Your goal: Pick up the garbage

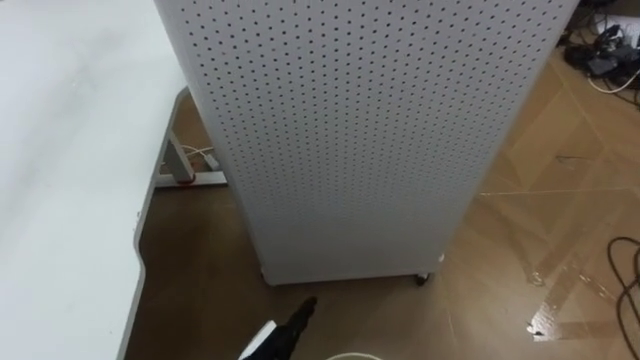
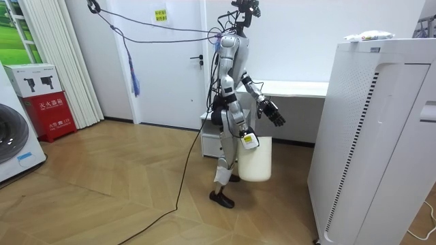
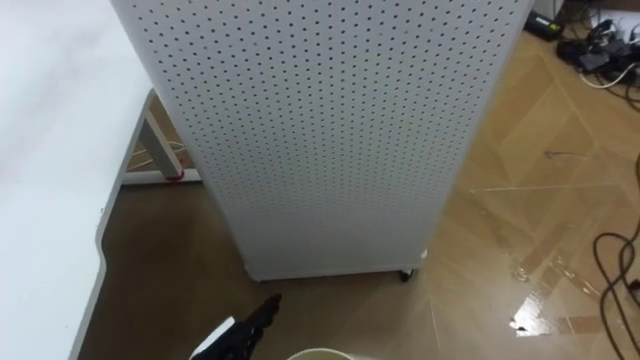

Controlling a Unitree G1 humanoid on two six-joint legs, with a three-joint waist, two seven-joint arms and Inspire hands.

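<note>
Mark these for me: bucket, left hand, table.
bucket (image 2: 257,162), room view, middle of its side wall.
left hand (image 1: 293,328), left eye view, dark body of the hand.
table (image 1: 60,150), left eye view, bare part of its top.

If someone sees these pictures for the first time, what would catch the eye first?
First, the tall white perforated cabinet directly before the robot, standing on the wooden floor. Then the white table at the robot's left. In the room view, a white bucket hangs below its right hand, and the left hand reaches forward, open.
</note>
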